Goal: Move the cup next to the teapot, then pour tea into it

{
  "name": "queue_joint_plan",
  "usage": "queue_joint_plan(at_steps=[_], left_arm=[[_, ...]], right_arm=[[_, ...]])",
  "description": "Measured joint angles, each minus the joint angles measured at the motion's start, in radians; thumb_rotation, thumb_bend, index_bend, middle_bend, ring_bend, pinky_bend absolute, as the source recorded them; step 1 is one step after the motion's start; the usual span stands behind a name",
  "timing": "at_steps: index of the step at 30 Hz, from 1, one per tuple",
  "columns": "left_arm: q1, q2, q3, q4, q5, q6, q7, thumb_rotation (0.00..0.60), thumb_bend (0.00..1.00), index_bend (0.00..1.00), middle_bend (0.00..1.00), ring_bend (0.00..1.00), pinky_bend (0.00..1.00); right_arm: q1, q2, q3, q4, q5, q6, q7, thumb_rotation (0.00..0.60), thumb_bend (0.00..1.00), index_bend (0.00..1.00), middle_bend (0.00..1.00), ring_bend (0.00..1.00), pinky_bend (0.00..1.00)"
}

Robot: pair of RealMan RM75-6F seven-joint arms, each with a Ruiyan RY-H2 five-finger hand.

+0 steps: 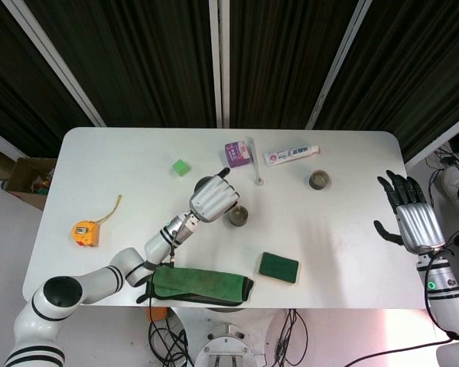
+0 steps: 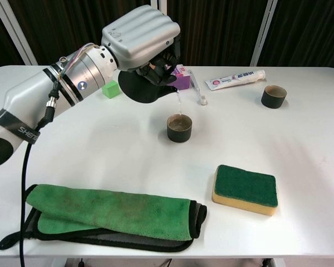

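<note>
My left hand (image 2: 140,40) (image 1: 213,197) grips a black teapot (image 2: 146,88) and holds it tilted above the table. A thin stream of tea falls from its spout into a dark cup (image 2: 179,127) (image 1: 238,217) standing just below and to the right. The cup holds brownish liquid. In the head view the hand hides most of the teapot. My right hand (image 1: 410,215) hovers open at the table's far right edge, fingers spread, holding nothing; the chest view does not show it.
A second dark cup (image 2: 273,96) stands at the right rear beside a toothpaste tube (image 2: 235,80), toothbrush (image 2: 196,89) and purple box (image 2: 182,77). A green sponge (image 2: 245,188) lies front right, a green cloth (image 2: 111,214) front left. A green cube (image 2: 110,89) and yellow tape measure (image 1: 86,231) lie left.
</note>
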Motion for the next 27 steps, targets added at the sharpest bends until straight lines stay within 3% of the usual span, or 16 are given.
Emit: queue_joint_plan(at_steps=[27], left_arm=[[0.023, -0.012, -0.035, -0.022, -0.057, -0.009, -0.069, 0.6, 0.29, 1.0, 1.0, 0.99, 0.42]], right_arm=[[0.004, -0.002, 0.0, 0.006, 0.006, -0.01, -0.005, 0.6, 0.27, 0.0, 0.0, 0.0, 0.0]])
